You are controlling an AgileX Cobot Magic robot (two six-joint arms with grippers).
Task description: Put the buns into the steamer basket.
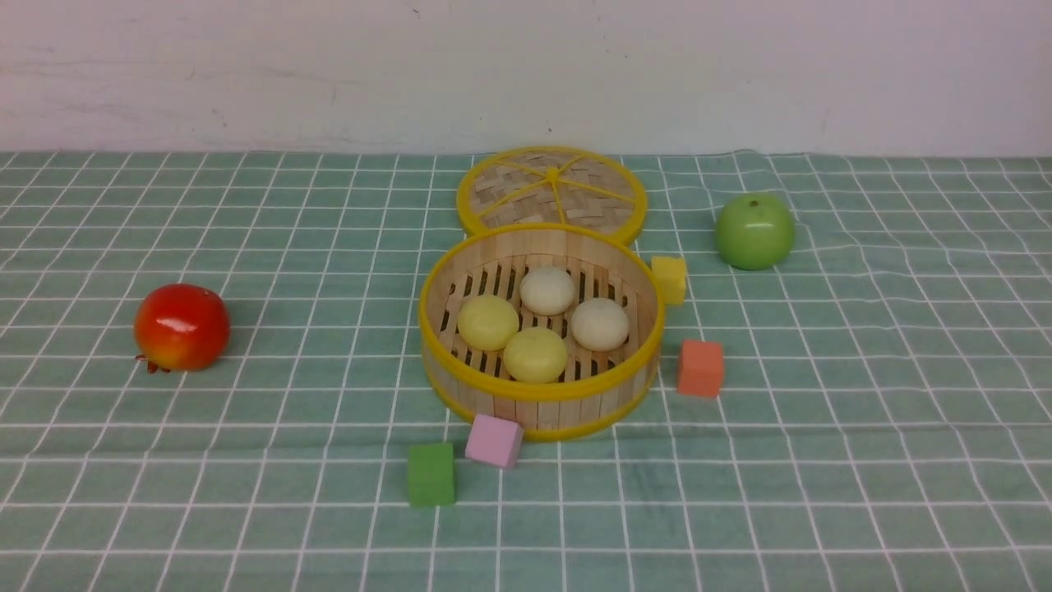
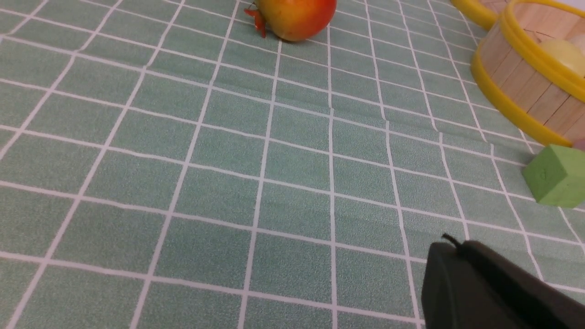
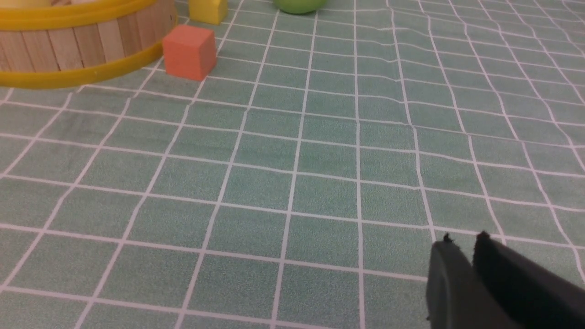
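Across the whole work area lay a pale green tablecloth (image 1: 246, 460) printed with a white grid, slightly creased in places; behind it rose a plain off-white wall (image 1: 329, 74) with faint scuffs.

Near the centre of the cloth stood the steamer basket (image 1: 538, 411), upright with its open side facing up. Being round, it had no long axis; its floor slats ran away from the robot. All four buns sat inside on the slatted floor, domes up: two pale yellow buns (image 1: 488, 321) toward the robot's left and near side, and two beige-white buns (image 1: 548, 289) toward the far side and right. The four lay close together.

The woven lid (image 1: 551, 191) lay flat just behind the basket. A yellow cube (image 1: 670, 279) sat at the basket's right rear, an orange cube (image 1: 700, 368) just right of it, a pink cube (image 1: 494, 441) against its near wall, and a green cube (image 1: 431, 474) beside the pink one. The red fruit (image 1: 182, 327) lay well to the left, the green apple (image 1: 754, 231) to the right rear.

The left gripper (image 2: 450, 246) was fully closed and empty. The right gripper (image 3: 462, 242) showed a narrow gap between its jaws and held nothing.
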